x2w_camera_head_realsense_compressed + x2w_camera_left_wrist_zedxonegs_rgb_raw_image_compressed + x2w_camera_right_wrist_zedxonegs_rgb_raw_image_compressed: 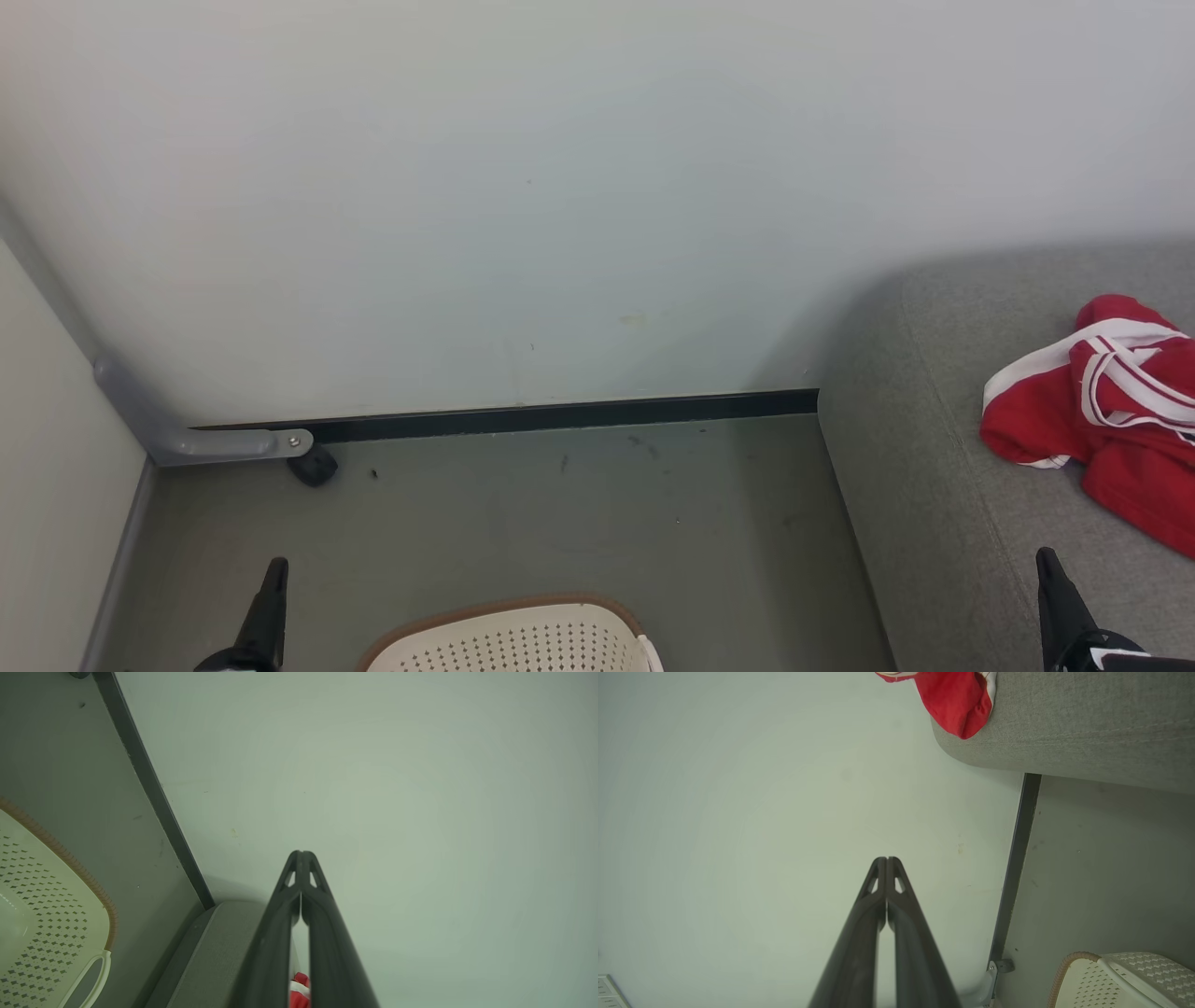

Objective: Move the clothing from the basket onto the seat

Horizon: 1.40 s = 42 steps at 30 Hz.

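left gripper (274, 571) low left: long dark fingers pressed together, nothing in them. right gripper (1046, 560) low right: same, tips touching, empty. Between them at the bottom edge is the cream-white perforated plastic basket (499, 605) with a brown woven-look rim, standing on the grey floor (607, 523). Right of it is the large grey fabric-upholstered seat (934, 420). The red soft-fabric clothing (1111, 411) with white trim lies crumpled on its cushion, well apart from the basket. Behind: dark skirting strip (560, 415), pale wall (560, 233).
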{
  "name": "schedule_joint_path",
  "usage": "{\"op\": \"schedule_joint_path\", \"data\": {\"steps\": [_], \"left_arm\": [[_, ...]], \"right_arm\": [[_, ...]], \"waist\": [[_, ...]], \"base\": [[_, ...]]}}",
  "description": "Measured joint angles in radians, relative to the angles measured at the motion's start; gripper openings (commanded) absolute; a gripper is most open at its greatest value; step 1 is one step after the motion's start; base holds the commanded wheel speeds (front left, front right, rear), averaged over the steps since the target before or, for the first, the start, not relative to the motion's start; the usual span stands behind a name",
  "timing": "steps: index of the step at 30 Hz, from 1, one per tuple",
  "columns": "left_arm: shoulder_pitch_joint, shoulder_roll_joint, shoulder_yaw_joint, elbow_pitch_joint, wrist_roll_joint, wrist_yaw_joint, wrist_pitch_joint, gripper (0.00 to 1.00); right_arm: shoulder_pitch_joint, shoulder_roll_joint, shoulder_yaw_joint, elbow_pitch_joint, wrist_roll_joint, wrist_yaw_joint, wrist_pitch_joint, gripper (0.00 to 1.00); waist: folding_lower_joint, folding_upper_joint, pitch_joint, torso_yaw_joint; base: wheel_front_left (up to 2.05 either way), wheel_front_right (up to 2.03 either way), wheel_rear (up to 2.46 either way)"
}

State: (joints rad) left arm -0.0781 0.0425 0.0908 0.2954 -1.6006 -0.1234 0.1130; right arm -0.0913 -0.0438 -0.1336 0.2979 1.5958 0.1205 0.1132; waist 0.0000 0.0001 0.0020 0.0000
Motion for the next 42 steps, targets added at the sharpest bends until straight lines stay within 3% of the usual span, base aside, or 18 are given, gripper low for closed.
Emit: {"op": "schedule_joint_path", "data": {"steps": [42], "left_arm": [[0.000,0.000,0.000,-0.001,0.000,0.000,0.000,0.00]], "right_arm": [[0.000,0.000,0.000,-0.001,0.000,0.000,0.000,0.00]], "waist": [[0.0000,0.0000,0.000,0.000]], "base": [[0.00,0.00,0.00]]}}
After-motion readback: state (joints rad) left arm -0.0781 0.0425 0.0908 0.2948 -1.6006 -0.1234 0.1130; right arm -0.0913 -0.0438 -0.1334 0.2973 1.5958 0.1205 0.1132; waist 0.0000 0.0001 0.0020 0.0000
